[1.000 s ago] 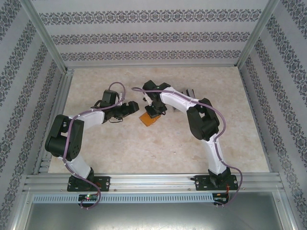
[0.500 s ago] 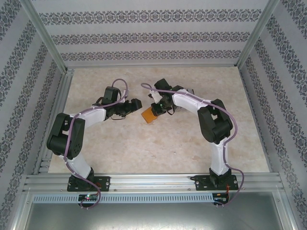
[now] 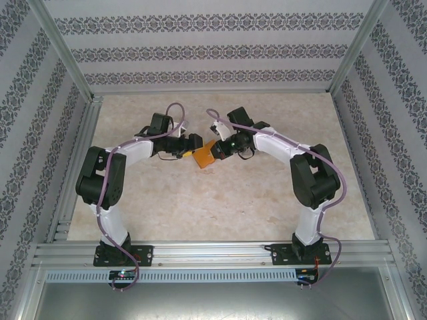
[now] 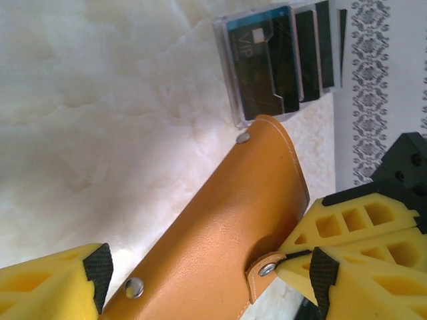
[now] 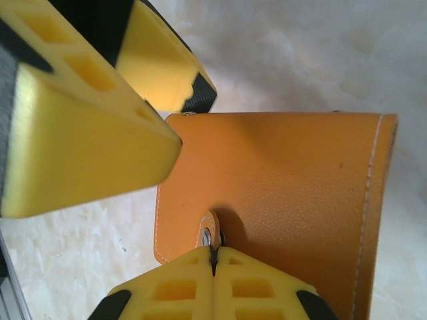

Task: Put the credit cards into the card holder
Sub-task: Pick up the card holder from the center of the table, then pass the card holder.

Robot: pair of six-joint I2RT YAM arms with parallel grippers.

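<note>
From the near edge, the two arms reach in toward each other and meet over the middle of the table (image 3: 200, 220), with the card holder (image 3: 203, 159) between them. It is folded shut, so only the orange outside shows and none of the pockets.

The right fingers (image 5: 260, 293) are clenched together on the little snap tab (image 5: 208, 230) at the holder's edge, gripping it by that tab alone. The left fingers (image 4: 53, 283) stand spread, one on each side of the holder's body. They straddle it, but I can't tell from the left wrist view whether the pads actually press the leather. The holder looks tilted; whether it is clear of the table I can't say.

Just beyond its far end, the credit cards (image 4: 280, 60) sit fanned in a clear plastic stand, dark faces showing, none of them picked up.

I'd say the step in hand is getting the holder open — no card has gone in yet. The next move calls for the left fingers to close firmly on the body and brace it while the right fingers pull the tab away to pop the snap. The flap then has to swing back and bare the pockets before any card is fetched. If the left grip is loose, the whole holder would likely just follow the tab.
</note>
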